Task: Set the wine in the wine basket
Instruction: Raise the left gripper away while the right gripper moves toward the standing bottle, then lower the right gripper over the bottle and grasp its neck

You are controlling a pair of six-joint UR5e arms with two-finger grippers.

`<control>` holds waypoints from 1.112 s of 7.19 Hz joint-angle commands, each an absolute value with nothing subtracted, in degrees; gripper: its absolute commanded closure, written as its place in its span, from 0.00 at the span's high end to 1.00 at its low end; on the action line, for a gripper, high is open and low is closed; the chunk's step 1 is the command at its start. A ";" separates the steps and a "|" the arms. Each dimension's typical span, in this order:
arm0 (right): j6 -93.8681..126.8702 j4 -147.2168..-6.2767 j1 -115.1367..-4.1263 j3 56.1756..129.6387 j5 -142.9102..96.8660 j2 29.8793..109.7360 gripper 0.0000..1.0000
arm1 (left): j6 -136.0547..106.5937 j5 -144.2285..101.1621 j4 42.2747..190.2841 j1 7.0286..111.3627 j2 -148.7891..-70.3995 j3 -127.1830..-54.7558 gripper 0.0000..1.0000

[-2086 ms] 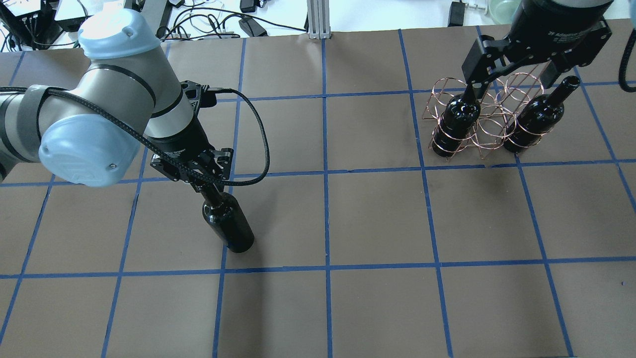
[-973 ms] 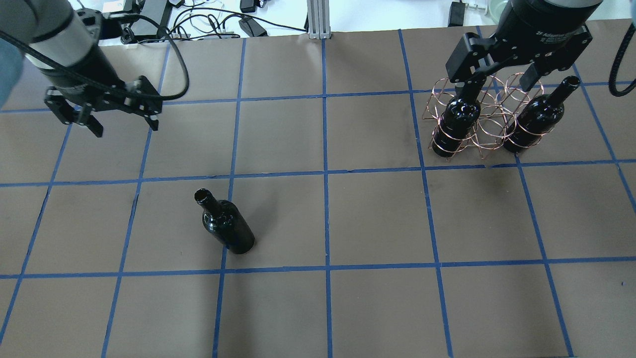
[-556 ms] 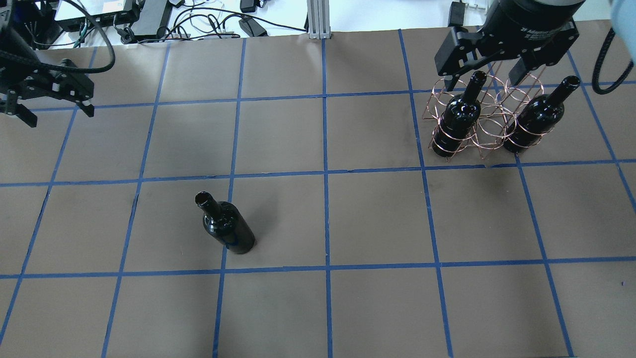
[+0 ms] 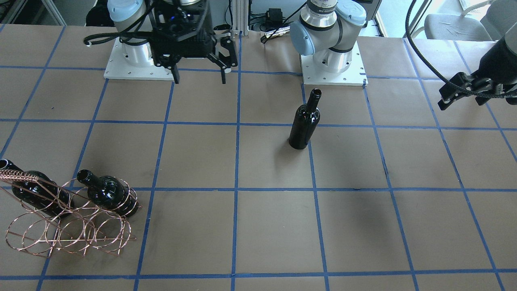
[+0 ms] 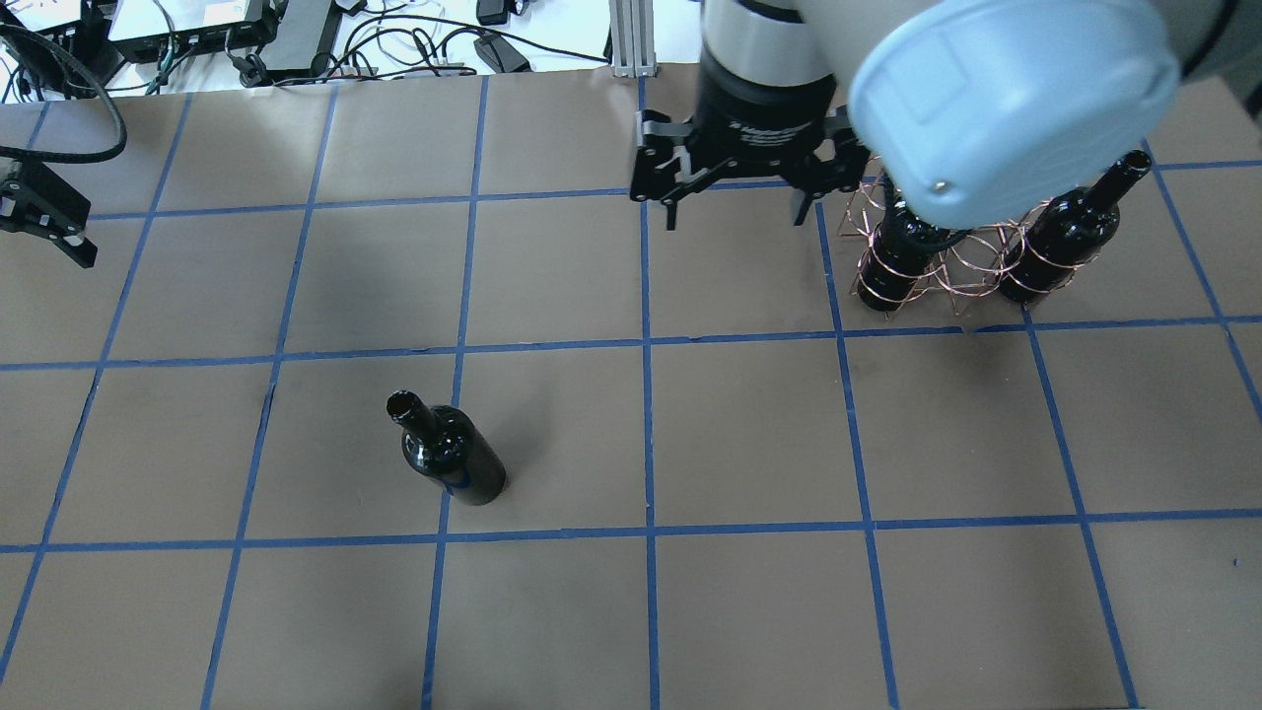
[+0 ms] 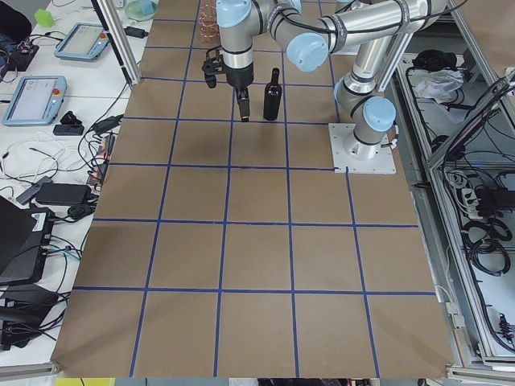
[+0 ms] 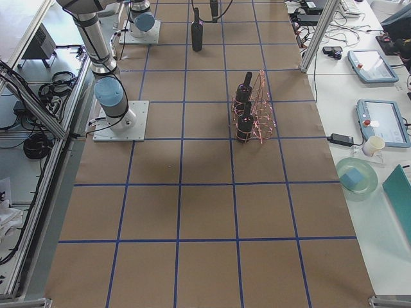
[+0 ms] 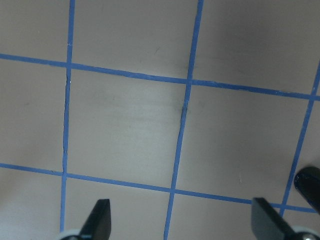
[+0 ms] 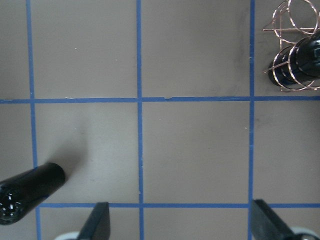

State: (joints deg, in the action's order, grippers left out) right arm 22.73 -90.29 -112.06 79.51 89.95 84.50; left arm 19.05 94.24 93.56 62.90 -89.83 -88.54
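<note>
So the right gripper (image 5: 733, 212) has pulled off the wine basket (image 4: 68, 236) and now hangs at top centre of the overhead view, jaws spread, holding nothing. The left gripper (image 4: 462, 102) has backed off to the far left edge, also wide open. The wine (image 5: 449, 454) stands upright on its own, left of centre, well apart from the basket. My guess is the right arm's coming for it.

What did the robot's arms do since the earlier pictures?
The left pincer let go of the lone wine bottle and pulled back to its side. The right pincer left the wine basket and swung toward the middle of the table. Both are open. Nothing on the table moved.
</note>
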 commanded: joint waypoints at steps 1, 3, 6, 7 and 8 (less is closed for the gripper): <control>34.75 -94.11 -122.03 77.96 89.56 80.09 1.00 | 19.25 93.96 94.74 63.02 -89.65 -88.77 1.00; 42.76 -99.12 -126.11 78.05 87.98 76.57 1.00 | 19.25 93.96 95.10 63.02 -89.56 -88.86 1.00; 49.37 -104.84 -132.01 77.96 88.33 70.67 0.99 | 19.34 93.78 95.10 63.02 -89.56 -89.03 1.00; 49.66 -106.25 -132.36 78.05 87.98 70.14 0.99 | 19.34 93.00 95.10 63.10 -89.39 -89.03 1.00; 50.53 -106.69 -133.23 78.05 87.98 68.83 0.99 | 19.34 92.90 95.18 63.02 -89.47 -89.03 1.00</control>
State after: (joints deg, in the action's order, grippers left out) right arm 49.36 -105.62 -132.28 78.01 88.11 70.18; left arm 19.33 93.24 95.12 63.06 -89.47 -89.03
